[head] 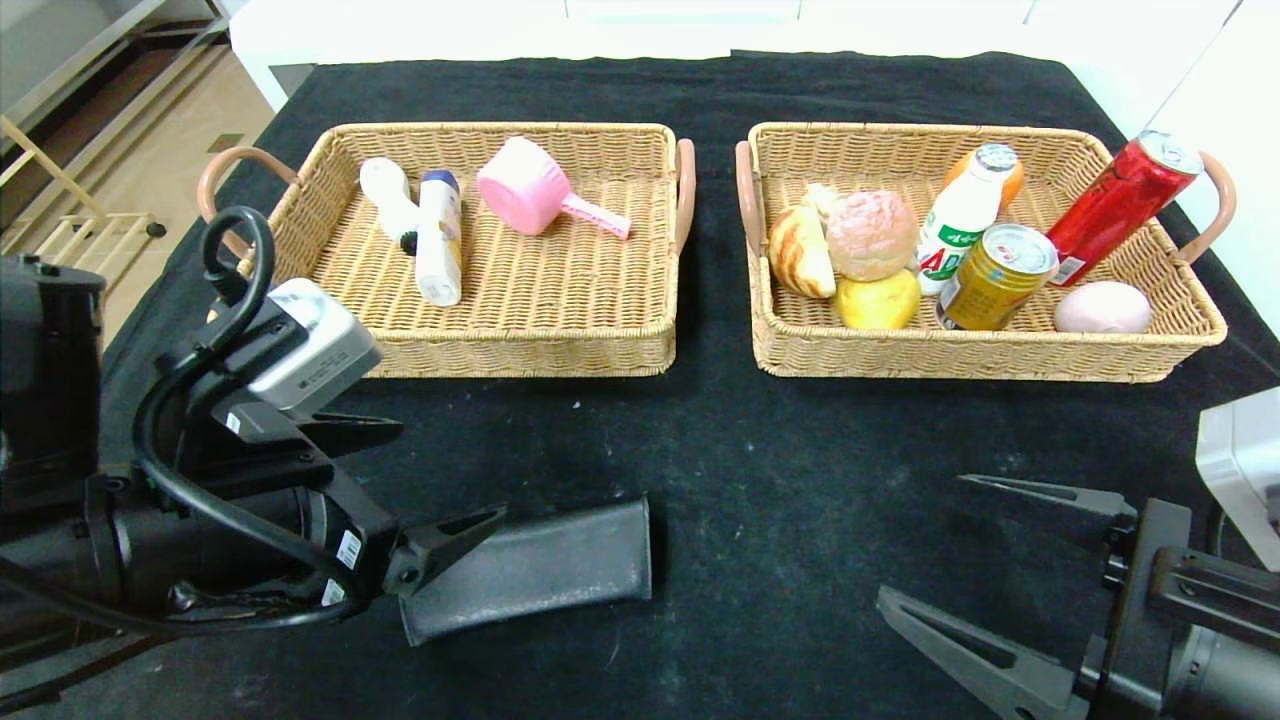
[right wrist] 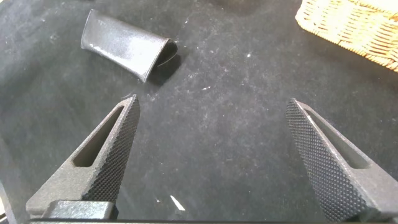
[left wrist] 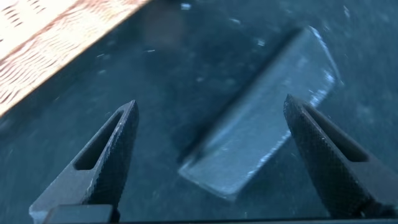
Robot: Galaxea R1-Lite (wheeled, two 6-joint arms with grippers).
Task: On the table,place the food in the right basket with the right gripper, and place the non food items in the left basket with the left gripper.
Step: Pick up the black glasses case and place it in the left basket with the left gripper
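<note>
A dark grey flat pouch (head: pixel 530 570) lies on the black tablecloth near the front. My left gripper (head: pixel 452 470) is open and hovers over the pouch's near end. In the left wrist view the pouch (left wrist: pixel 261 124) lies between and below the open left gripper (left wrist: pixel 210 104), untouched. My right gripper (head: pixel 920 535) is open and empty at the front right. In the right wrist view the right gripper (right wrist: pixel 212 101) is over bare cloth, with the pouch (right wrist: pixel 127 45) farther off.
The left wicker basket (head: pixel 520 350) holds a white bottle (head: pixel 388 200), a white tube (head: pixel 438 240) and a pink scoop (head: pixel 530 190). The right basket (head: pixel 980 355) holds bread (head: pixel 800 255), a lemon (head: pixel 878 300), a drink bottle (head: pixel 960 220), cans (head: pixel 995 275) and a pink egg (head: pixel 1100 308).
</note>
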